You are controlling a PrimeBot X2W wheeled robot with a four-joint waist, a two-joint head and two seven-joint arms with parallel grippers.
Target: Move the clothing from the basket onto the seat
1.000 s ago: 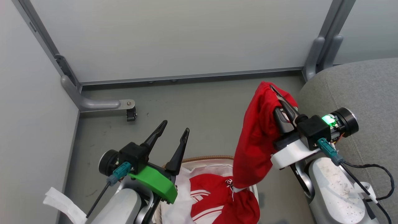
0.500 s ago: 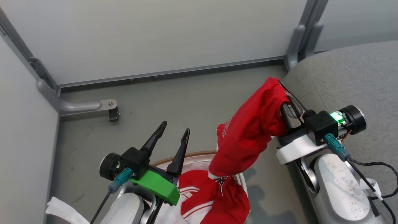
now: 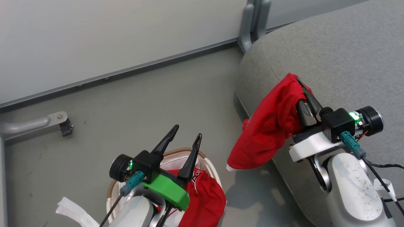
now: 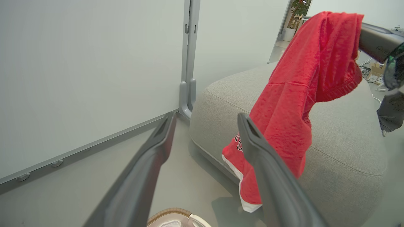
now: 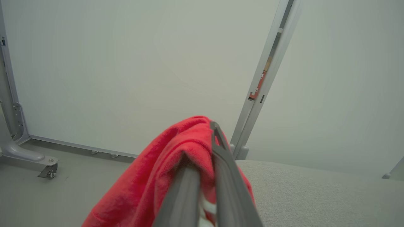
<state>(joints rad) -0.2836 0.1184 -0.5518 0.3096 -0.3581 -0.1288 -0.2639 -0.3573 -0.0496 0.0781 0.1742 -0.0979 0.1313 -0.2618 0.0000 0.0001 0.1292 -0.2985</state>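
Note:
My right gripper (image 3: 298, 84) is shut on a red garment (image 3: 268, 126) that hangs from its fingers over the left edge of the grey seat (image 3: 331, 56); its white-trimmed hem dangles above the floor. The left wrist view shows the same red garment (image 4: 296, 104) draped in front of the seat (image 4: 341, 151). From the right wrist, the red fabric (image 5: 151, 183) is bunched around the closed fingers. My left gripper (image 3: 186, 134) is open and empty above the basket (image 3: 186, 152), which holds more red clothing (image 3: 205, 198) on its white liner.
Pale partition panels (image 3: 110, 37) with grey metal posts (image 3: 252, 22) close off the far side. A caster foot (image 3: 64, 126) juts onto the grey floor (image 3: 142, 104) at the left. A white strip (image 3: 74, 211) hangs from my left arm.
The head camera has swung right, bringing the seat into fuller view. My right gripper has carried the red garment clear of the basket and over the seat's edge. The left gripper stays open.

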